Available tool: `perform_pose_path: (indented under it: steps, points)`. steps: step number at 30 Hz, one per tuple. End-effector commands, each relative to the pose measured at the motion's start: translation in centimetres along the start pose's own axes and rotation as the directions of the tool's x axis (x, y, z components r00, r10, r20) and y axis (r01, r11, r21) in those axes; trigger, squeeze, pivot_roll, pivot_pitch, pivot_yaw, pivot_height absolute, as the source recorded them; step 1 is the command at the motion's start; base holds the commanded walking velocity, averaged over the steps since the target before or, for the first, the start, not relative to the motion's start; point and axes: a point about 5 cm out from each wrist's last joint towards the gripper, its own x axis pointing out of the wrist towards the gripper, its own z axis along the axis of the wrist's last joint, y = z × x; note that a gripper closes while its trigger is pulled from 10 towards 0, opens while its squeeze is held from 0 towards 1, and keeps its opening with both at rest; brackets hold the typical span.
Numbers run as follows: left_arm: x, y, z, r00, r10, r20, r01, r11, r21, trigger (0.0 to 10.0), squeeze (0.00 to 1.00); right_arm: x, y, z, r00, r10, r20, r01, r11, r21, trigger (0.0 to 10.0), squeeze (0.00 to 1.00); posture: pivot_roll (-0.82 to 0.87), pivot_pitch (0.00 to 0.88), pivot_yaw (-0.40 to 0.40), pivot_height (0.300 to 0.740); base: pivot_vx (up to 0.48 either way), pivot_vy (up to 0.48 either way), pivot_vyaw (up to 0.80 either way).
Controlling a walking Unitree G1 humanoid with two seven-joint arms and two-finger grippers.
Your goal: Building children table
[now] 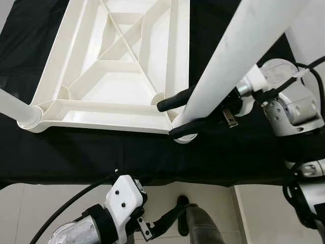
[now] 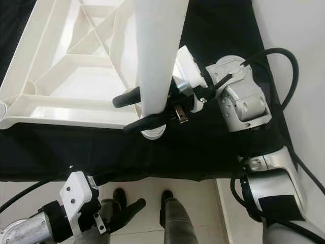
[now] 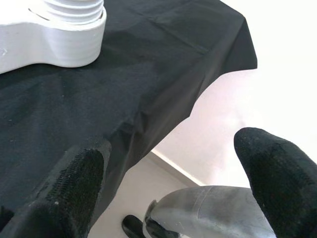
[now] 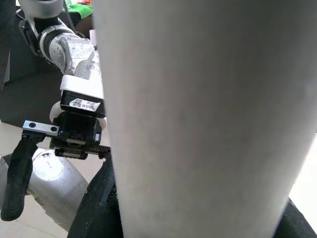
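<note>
A white plastic tabletop [image 1: 101,109] lies upside down on a black cloth [image 1: 101,152]. One white table leg [image 1: 238,56] stands in its near right corner socket and rises toward the camera. My right gripper [image 1: 170,119] is shut on this leg just above the socket, one black finger on each side. In the right wrist view the leg [image 4: 208,109] is very close. Another leg [image 1: 12,107] stands at the near left corner. My left gripper [image 2: 129,201] hangs open and holds nothing, below the table's front edge. Its wrist view looks past the fingers [image 3: 69,193] at a threaded leg end [image 3: 74,10].
The cloth's front edge [image 1: 152,180] runs across the view, with pale floor tiles [image 1: 40,203] below it. My own grey leg [image 1: 203,223] is beneath. A white wall [image 2: 294,30] is close on the right, past the cloth's edge.
</note>
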Motion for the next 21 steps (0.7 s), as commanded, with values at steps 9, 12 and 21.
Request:
perform_pose_path:
  steps: [9,12,21]
  points:
    - [0.1,-0.6,-0.4,0.999,-0.019,-0.027,0.019,1.0,-0.014,10.0,0.0,0.2,-0.7,-4.1,0.979,-0.187,-0.083,0.201,0.954,0.223,10.0,0.0,0.09,0.476,-0.018,0.74,0.0,0.0,0.0]
    - [0.2,-0.6,-0.5,0.999,-0.022,-0.026,0.022,1.0,-0.011,10.0,0.0,0.0,-0.9,-4.6,0.959,-0.265,-0.103,0.283,0.925,0.253,10.0,0.0,0.08,0.469,-0.024,0.74,0.0,0.0,0.0]
    - [0.3,-0.6,-0.6,0.999,-0.024,-0.023,0.024,1.0,-0.012,10.0,0.0,-0.9,-0.3,-5.6,0.873,-0.442,-0.203,0.482,0.845,0.233,10.0,0.0,0.07,0.459,-0.029,0.74,0.0,0.0,0.0]
